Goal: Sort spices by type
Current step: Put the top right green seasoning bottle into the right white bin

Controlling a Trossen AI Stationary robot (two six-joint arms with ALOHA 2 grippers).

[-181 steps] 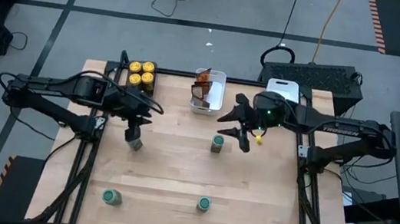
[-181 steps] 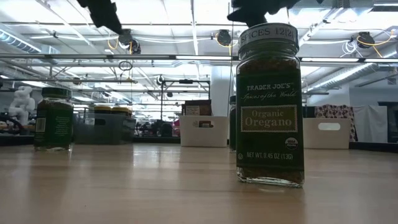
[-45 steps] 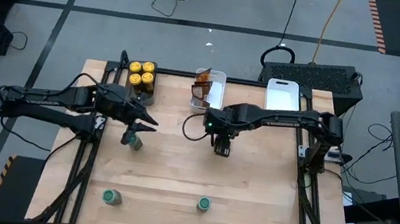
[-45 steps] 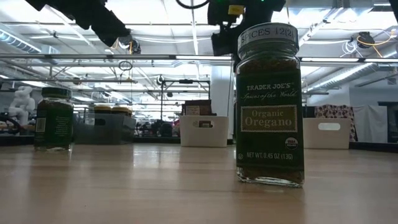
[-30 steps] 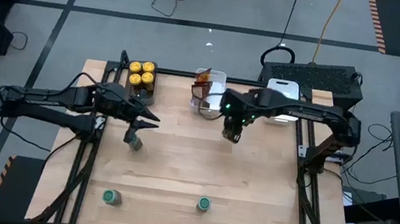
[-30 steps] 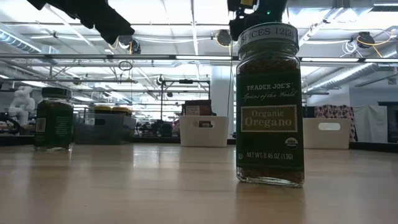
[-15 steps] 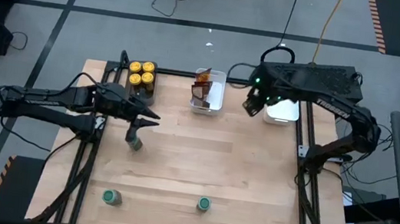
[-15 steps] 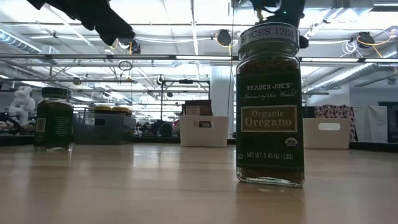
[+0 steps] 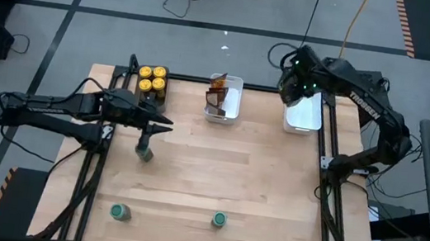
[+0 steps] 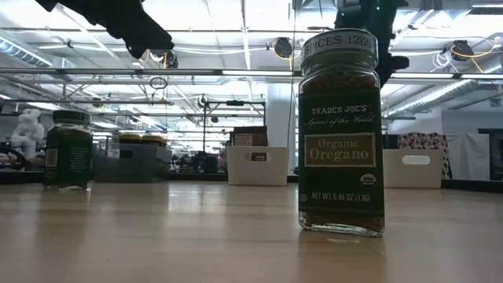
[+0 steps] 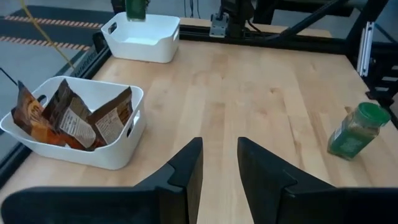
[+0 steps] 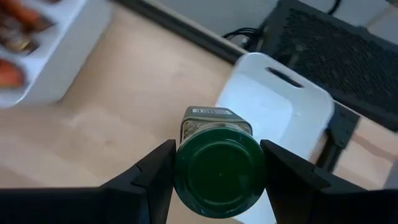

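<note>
The right claw grips a green-lidded jar above the empty white tray, ready to drop it there; the left claw, narrow and empty, waits.

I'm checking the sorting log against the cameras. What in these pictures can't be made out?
- Left tool and the green-lidded glass jar below it: contact unclear; in the high view the tool overlaps the jar, and the left wrist view misses it.
- Held green-lidded glass jar in the right tool: label hidden; the right wrist view shows mostly its lid.
- Brown-orange flat packets: print too small.
</note>
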